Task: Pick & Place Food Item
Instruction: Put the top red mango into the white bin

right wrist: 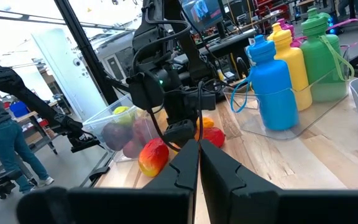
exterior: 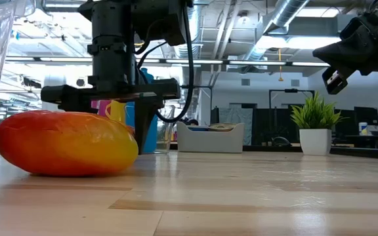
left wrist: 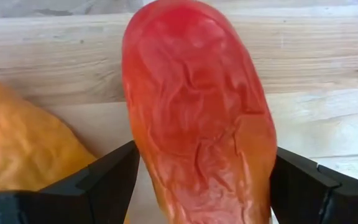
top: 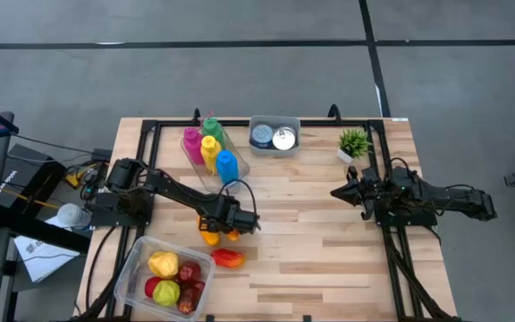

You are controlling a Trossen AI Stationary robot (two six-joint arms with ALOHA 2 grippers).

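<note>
Left gripper: fingers apart, straddling red-orange fruit on desk beside bin. Centre over fruit, close gently; soft skin probably dents. Right gripper: fingers together, waiting near plant.

Light is even and bright overall, from ceiling fixtures seen in low view w/ some glare. Soft shadows under arms on the desk. Left wrist view is v. close, the red-orange food item slightly soft. Low view: foreground blurred, bkgd sharper.
</note>
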